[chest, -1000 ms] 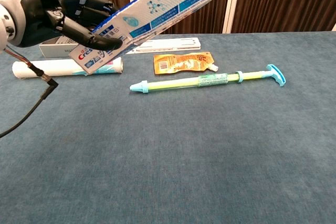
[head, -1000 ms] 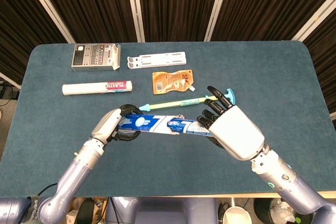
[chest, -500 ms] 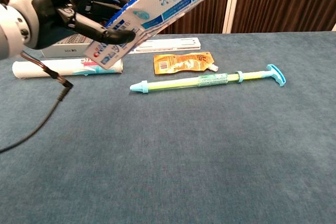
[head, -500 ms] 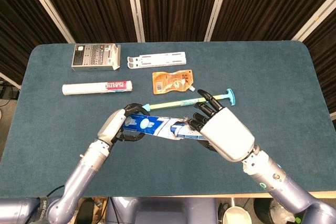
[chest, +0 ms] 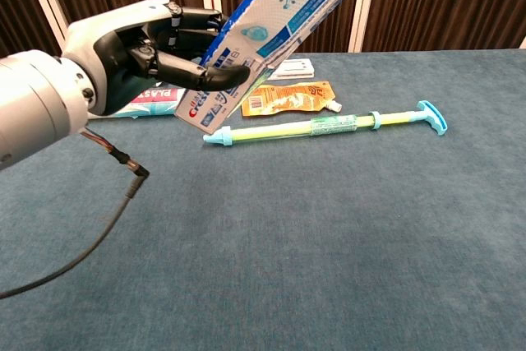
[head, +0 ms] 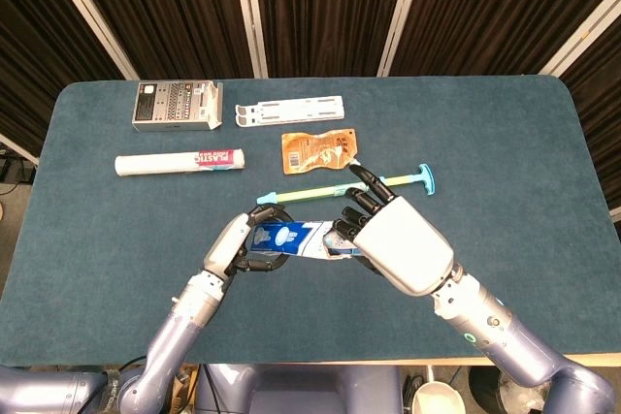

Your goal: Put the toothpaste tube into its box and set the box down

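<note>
The blue-and-white toothpaste box (head: 291,237) is off the table, held at its lower end by my left hand (head: 236,247). In the chest view the box (chest: 275,18) slants steeply up to the right from my left hand (chest: 136,51) and leaves the frame at the top. My right hand (head: 393,239) lies over the box's other end, back upward, fingers reaching past it; its grip is hidden. The white roll of plastic wrap lies flat on the table at the left, apart from both hands. Only a bit of the roll (chest: 156,98) shows behind my left hand in the chest view.
A long green-and-blue stick (head: 383,181) lies just beyond my hands, an orange sachet (head: 317,151) behind it. A white rack (head: 289,111) and a grey printed carton (head: 175,106) sit at the back left of the blue table (head: 505,143).
My two hands have come closer together toward the middle. The box has tipped up more steeply, and my left hand has moved right in the chest view.
</note>
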Available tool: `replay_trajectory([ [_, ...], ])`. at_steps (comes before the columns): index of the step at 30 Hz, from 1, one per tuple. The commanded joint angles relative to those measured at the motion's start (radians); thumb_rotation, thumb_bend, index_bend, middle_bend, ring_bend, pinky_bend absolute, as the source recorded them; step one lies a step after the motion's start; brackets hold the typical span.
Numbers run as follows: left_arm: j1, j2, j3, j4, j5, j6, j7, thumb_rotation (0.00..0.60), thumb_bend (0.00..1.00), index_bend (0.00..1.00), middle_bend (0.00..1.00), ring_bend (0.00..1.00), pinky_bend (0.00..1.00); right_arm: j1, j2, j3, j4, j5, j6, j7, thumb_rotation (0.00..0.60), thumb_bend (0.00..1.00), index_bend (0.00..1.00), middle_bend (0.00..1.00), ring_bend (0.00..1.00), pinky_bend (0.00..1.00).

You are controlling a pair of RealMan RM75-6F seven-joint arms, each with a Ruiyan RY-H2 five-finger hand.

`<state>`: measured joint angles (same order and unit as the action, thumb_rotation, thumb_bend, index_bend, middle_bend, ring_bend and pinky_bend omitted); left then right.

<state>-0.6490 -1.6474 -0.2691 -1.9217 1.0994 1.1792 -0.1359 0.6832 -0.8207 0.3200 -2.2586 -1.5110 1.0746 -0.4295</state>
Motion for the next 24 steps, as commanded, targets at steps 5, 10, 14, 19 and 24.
replay_trajectory([
  [5, 0.027, -0.102, 0.002, 0.107, 0.104, 0.008, -0.214, 0.6, 0.37, 0.41, 0.41, 0.21, 0.32, 0.043, 0.019, 0.017, -0.041, 0.067, -0.052, -0.058, 0.6, 0.52, 0.66, 0.65, 0.31, 0.12],
  [10, 0.039, -0.126, 0.015, 0.172, 0.146, -0.01, -0.319, 0.6, 0.37, 0.42, 0.41, 0.22, 0.32, 0.049, 0.065, 0.027, -0.09, 0.148, -0.066, -0.071, 0.6, 0.4, 0.28, 0.39, 0.21, 0.08],
  [14, 0.045, -0.126, 0.017, 0.19, 0.152, -0.018, -0.332, 0.6, 0.37, 0.42, 0.41, 0.22, 0.32, 0.053, 0.103, 0.041, -0.097, 0.171, -0.07, -0.055, 0.6, 0.33, 0.09, 0.23, 0.15, 0.05],
  [19, 0.048, -0.123, 0.015, 0.192, 0.162, -0.02, -0.321, 0.6, 0.37, 0.43, 0.42, 0.22, 0.32, 0.058, 0.163, 0.044, -0.097, 0.183, -0.085, -0.092, 0.6, 0.32, 0.01, 0.13, 0.07, 0.02],
  [24, 0.055, -0.127, 0.013, 0.19, 0.187, -0.009, -0.333, 0.6, 0.37, 0.44, 0.42, 0.22, 0.33, 0.054, 0.196, 0.044, -0.097, 0.178, -0.08, -0.111, 0.6, 0.32, 0.0, 0.12, 0.07, 0.02],
])
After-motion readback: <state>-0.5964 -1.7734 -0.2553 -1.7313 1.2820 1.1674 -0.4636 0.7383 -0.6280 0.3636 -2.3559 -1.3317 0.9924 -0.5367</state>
